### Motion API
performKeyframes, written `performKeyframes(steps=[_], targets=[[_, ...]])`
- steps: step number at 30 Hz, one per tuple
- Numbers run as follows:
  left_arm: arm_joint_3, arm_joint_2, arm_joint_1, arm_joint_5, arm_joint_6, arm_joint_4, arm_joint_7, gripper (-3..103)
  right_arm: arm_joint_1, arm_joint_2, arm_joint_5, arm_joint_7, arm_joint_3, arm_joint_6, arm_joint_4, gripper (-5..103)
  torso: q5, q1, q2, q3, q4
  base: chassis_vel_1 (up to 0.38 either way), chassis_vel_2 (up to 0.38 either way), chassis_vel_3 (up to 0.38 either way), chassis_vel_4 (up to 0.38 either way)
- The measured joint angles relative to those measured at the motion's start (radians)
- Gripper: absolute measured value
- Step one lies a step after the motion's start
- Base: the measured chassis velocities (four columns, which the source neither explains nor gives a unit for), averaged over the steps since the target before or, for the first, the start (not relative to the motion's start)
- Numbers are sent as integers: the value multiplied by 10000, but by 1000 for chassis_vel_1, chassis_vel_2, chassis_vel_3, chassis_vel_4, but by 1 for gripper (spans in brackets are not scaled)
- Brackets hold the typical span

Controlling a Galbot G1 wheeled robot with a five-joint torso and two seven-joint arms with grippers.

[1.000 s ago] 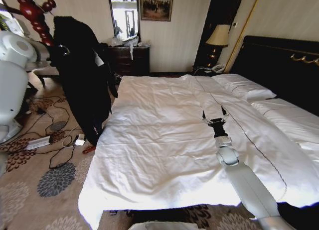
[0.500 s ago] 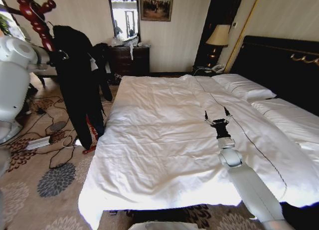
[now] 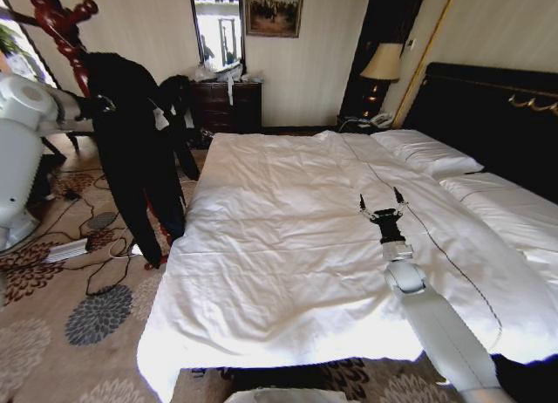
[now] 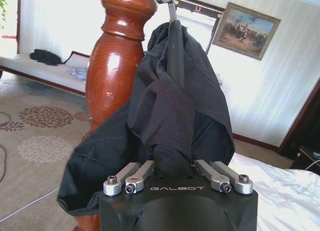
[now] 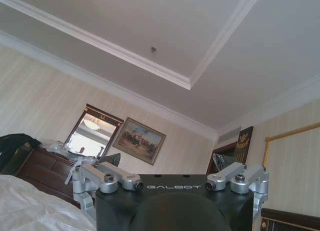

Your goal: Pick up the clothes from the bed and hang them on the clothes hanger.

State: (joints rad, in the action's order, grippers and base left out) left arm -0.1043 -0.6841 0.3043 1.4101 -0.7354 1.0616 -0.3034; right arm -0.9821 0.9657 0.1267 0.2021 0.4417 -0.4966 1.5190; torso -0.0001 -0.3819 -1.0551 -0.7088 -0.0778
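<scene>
Head view, at about ten o'clock, gives us the clothes (image 3: 135,150): a long black garment hanging down beside the clothes hanger (image 3: 54,28), its hem close to the patterned carpet (image 3: 96,320) and a small white tag (image 3: 160,118) showing near its upper part. Our left tool (image 3: 103,104) sits at the garment's upper edge, just beside the reddish-brown pole, with the white left arm reaching in from nine o'clock. In the left wrist view, the left tool (image 4: 175,166) has its fingers drawn narrow around a bunch of the clothes (image 4: 175,111), and the cloth rises from there to a dark hook at twelve o'clock, close against the glossy turned wood of the clothes hanger (image 4: 117,61). The bed (image 3: 288,246) fills the middle of the head view, its white sheets bare, with pillows (image 3: 427,154) at two o'clock in front of the black headboard (image 3: 497,115). Our right tool (image 3: 382,200) hovers over the bed at about four o'clock, its fingers spread wide and holding nothing; in the right wrist view, the right tool (image 5: 172,178) points up toward the ceiling.
</scene>
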Motion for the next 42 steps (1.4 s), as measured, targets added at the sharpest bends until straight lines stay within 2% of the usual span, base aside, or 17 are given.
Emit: performKeyframes(steps=[6,17,25,32,36,39,42], targets=[[-93,-206,267,-151,-13,-136,128,19,27,5,5,-1,-7,-1,-93,100,1,1,0,0,-3,0,0,0,0],[-891,-846,1202,-449,-13,-1372,736,19,105,63,12,-22,1,-92,-272,100,2,0,0,0,-2,0,0,0,0],[-1250,-936,1267,-599,-12,-1603,901,19,61,59,12,-36,68,-177,-289,100,2,0,0,0,-3,0,0,0,0],[-1110,-708,931,-566,-12,-1220,783,19,35,34,12,-50,103,-224,-303,100,2,1,0,1,-2,0,0,0,0],[-620,-423,400,-529,0,-600,498,17,84,45,17,-54,43,-225,-303,100,3,1,0,1,-1,0,0,0,0],[-258,-262,64,-533,8,-157,336,28,88,62,17,-55,15,-225,-303,100,2,1,0,1,-1,0,0,0,0],[209,-16,-396,-532,20,476,124,32,85,72,15,-57,-5,-225,-303,100,2,1,0,1,-2,0,0,0,0]])
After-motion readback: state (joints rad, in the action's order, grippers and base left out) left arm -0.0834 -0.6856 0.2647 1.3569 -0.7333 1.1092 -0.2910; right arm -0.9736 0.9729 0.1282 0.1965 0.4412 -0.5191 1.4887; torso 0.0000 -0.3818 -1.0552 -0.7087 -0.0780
